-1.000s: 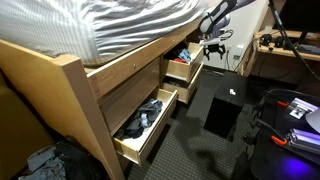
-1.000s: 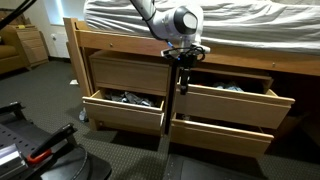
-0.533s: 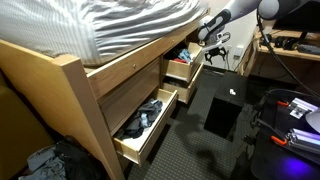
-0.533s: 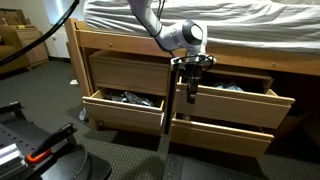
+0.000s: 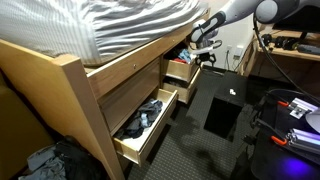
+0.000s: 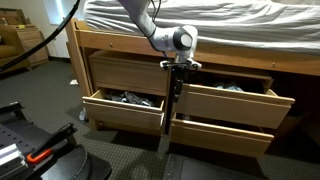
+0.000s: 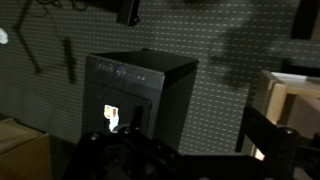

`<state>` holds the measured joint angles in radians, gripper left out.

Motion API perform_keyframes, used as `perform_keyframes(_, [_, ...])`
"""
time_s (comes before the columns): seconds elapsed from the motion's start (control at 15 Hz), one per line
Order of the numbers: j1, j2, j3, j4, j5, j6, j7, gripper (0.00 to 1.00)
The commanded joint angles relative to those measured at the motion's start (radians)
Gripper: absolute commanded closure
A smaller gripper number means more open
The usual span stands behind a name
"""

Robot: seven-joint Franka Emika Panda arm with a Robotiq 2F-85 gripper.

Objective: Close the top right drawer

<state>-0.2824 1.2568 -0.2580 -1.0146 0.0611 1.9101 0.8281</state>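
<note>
**Step in hand: approach, judged from the layout.**

- The top right drawer (image 6: 240, 104) is standing pulled out of the upper row of the bed frame (image 6: 76, 45). Its flat front is sitting well forward of the bed frame face.
- Blue and red clothing (image 6: 230, 87) is lying inside the drawer.
- 2 lower drawers of the bed frame are also standing open. They are not part of this task.
- The gripper (image 6: 177, 85) is hanging fingers-down in front of the middle upright of the bed frame, just beside the inner end of the drawer front.
- Whether the gripper is touching the wood is not discernible in either exterior view.
- The wrist view is dark and is showing mainly a black box (image 7: 140, 85) on the floor. The fingers are apart.

**Next move, as a judgement:**

1. The gripper is needing to shift along the bed frame until it is facing the middle of the drawer front.
2. It is then needing to press flat against the front and push straight toward the bed frame until the front is sitting flush.

A push near the inner end is likely to skew the drawer on its runners.
</note>
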Motion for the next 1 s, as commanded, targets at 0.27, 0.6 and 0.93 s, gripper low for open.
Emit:
perform_keyframes(0.27, [-0.040, 0.067, 0.036, 0.027, 0.106, 0.210, 0.018, 0.00])
perform_keyframes(0.6, [-0.073, 0.092, 0.045, 0.068, 0.124, 0.245, 0.028, 0.00])
perform_keyframes(0.93, [-0.190, 0.072, 0.163, 0.024, 0.230, 0.441, -0.208, 0.00])
